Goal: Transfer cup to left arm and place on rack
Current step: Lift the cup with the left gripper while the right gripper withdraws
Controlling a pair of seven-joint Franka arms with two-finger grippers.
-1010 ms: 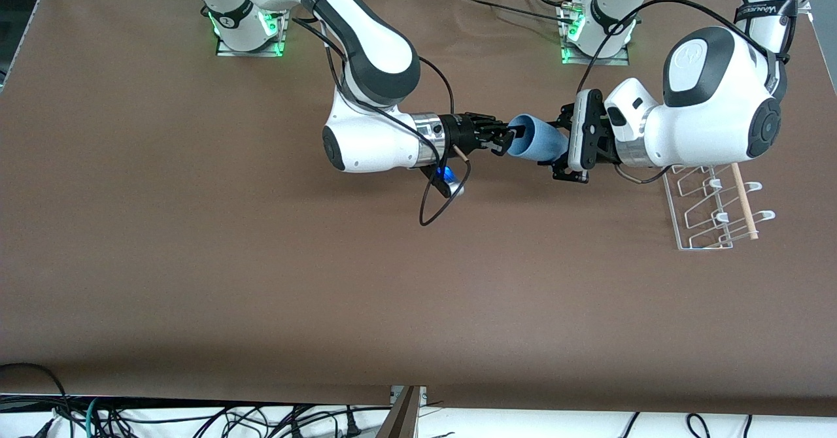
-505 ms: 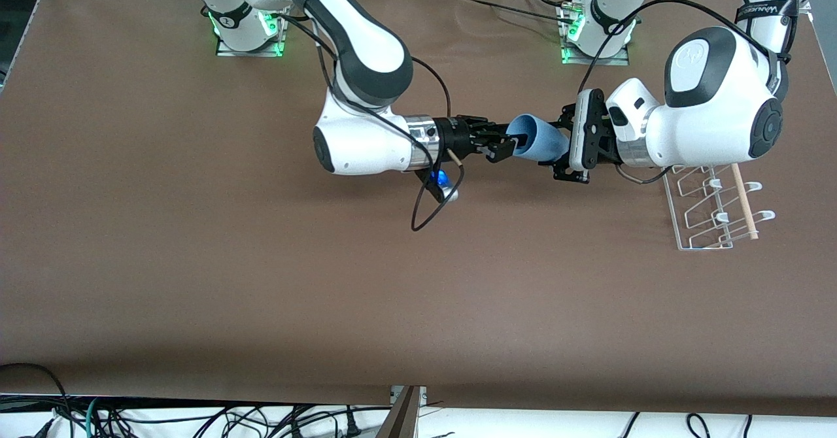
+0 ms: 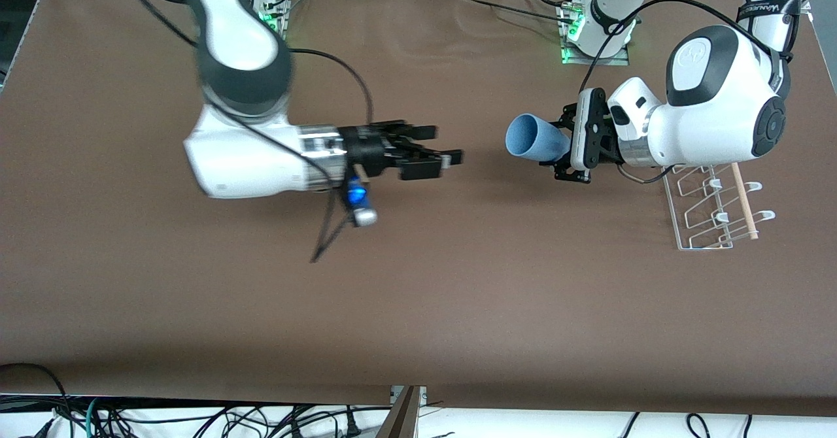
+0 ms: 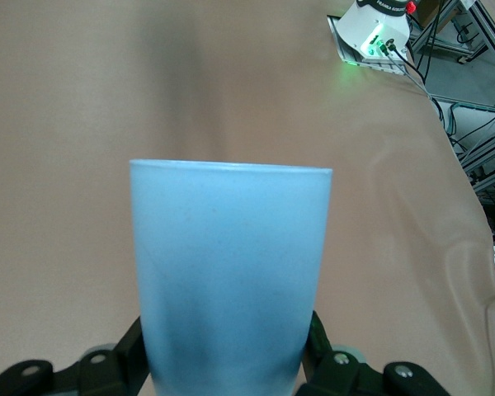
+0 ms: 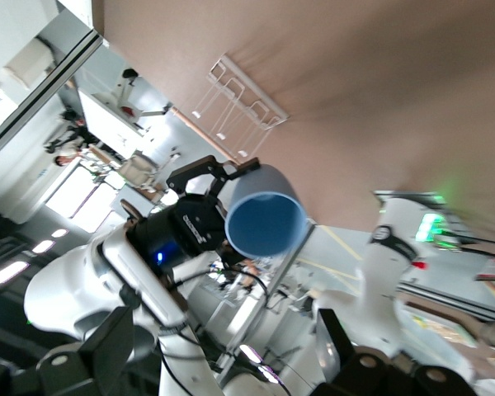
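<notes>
The light-blue cup [image 3: 533, 138] lies on its side in the air, held at its base by my left gripper [image 3: 562, 145], which is shut on it, over the table beside the rack [image 3: 709, 212]. In the left wrist view the cup [image 4: 231, 272] fills the middle between the black fingers [image 4: 124, 359]. My right gripper [image 3: 441, 147] is open and empty, apart from the cup's mouth, over the middle of the table. The right wrist view shows the cup's open mouth [image 5: 264, 219] and the rack [image 5: 235, 99] farther off, past its own open gripper [image 5: 223, 346].
The white wire rack carries a pale wooden dowel [image 3: 744, 202] and stands at the left arm's end of the table, partly under the left arm. Arm bases [image 3: 592, 29] stand along the table's edge farthest from the front camera. Cables [image 3: 327, 229] hang from the right wrist.
My right gripper has let go of the cup's rim and drawn back toward the right arm's end of the table. The cup stays in my left gripper, barely moved.
</notes>
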